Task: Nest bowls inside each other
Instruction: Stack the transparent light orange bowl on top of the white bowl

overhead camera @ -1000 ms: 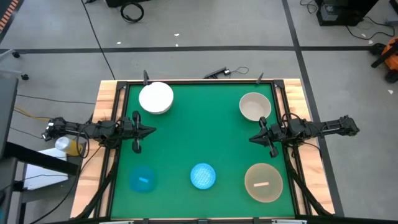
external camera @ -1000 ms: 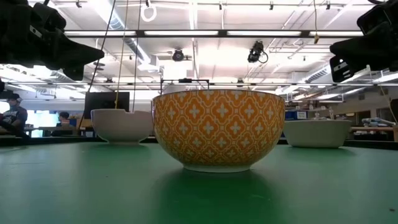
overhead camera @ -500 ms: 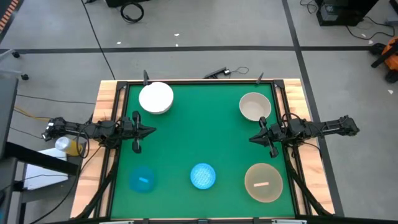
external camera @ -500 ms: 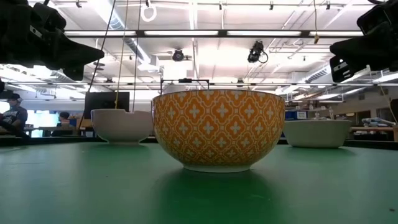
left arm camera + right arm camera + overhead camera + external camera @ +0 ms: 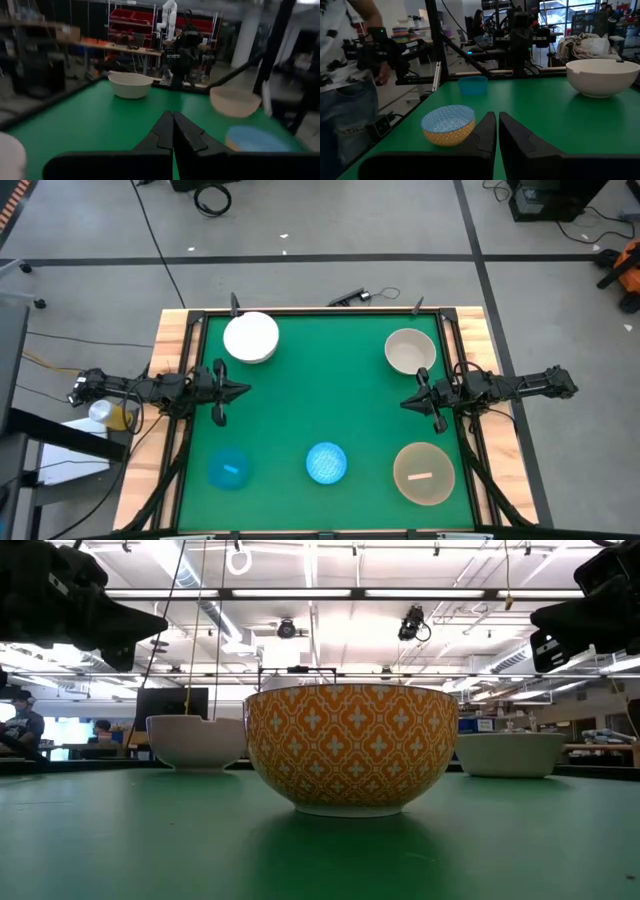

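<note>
Nearest the low camera, the patterned bowl (image 5: pixel 351 748) is sitting upright on the green table (image 5: pixel 330 405), orange-patterned outside and speckled blue inside; from above it is lying at the front edge, middle (image 5: pixel 326 462). Left of it along that edge the plain blue bowl (image 5: pixel 228 468) is standing, and right of it the wider tan bowl (image 5: pixel 424 472), all three well apart.

Farther in, the left gripper (image 5: pixel 243 390) is hovering over the table's left side, its fingers pressed together and holding nothing. Facing it from the right side, the right gripper (image 5: pixel 405 402) is hanging with its fingers nearly touching, only a thin slit between them, also carrying nothing.

At the far edge the white bowl (image 5: pixel 250 337) is resting in the left corner and the cream bowl (image 5: pixel 410 351) in the right corner. No bowl is sitting inside another.

Beyond the table, a person (image 5: pixel 347 65) is standing in the right wrist view.
</note>
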### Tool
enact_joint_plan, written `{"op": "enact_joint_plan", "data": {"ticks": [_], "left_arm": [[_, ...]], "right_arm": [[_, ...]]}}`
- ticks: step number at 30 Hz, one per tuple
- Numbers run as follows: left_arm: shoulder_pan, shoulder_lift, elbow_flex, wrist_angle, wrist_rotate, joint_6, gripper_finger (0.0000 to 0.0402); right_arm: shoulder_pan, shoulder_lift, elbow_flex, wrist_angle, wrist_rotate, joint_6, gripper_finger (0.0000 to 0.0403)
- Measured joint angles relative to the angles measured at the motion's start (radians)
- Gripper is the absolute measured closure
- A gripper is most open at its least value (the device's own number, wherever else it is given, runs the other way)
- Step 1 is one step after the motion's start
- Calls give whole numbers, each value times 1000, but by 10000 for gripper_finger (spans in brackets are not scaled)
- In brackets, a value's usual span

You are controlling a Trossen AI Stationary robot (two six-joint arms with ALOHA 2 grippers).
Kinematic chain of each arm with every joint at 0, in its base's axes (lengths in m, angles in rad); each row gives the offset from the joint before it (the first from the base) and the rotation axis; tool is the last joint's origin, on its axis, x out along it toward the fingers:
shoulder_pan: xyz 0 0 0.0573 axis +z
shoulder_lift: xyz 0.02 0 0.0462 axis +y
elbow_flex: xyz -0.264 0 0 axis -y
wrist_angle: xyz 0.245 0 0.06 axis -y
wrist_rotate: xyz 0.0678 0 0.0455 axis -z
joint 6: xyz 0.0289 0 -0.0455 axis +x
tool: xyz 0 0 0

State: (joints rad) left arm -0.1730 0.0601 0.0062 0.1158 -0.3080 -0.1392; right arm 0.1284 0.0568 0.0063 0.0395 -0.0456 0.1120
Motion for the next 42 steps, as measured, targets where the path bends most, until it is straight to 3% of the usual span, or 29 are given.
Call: {"op": "enact_joint_plan", "data": {"ticks": [7,11,15,18,22,27,30,34,36,39,42], "left_arm": [[2,0,0,6,-12,-302,397],[2,1,0,44,-16,-410,397],[13,5,0,155,-210,-458,397],[21,5,0,210,-324,-434,397],[32,5,0,188,-374,-421,397],[40,9,0,135,-363,-586,397],[40,27,0,133,-335,-605,397],[40,58,0,95,-334,-607,397],[40,74,0,83,-334,-610,397],[40,93,0,83,-331,-610,397],[40,100,0,82,-317,-633,397]], "right_arm": [[0,0,0,0,5,0,373],[-7,0,0,-2,151,-68,373],[-21,0,0,18,286,-155,373],[-28,0,0,40,313,-168,373],[-31,0,0,41,294,-171,373],[-37,1,0,109,327,-249,373],[-47,0,0,205,445,-62,373],[-72,1,0,201,732,451,373],[-88,3,0,175,822,673,373],[-113,20,0,102,896,954,373],[-135,47,0,61,884,1076,373]]}}
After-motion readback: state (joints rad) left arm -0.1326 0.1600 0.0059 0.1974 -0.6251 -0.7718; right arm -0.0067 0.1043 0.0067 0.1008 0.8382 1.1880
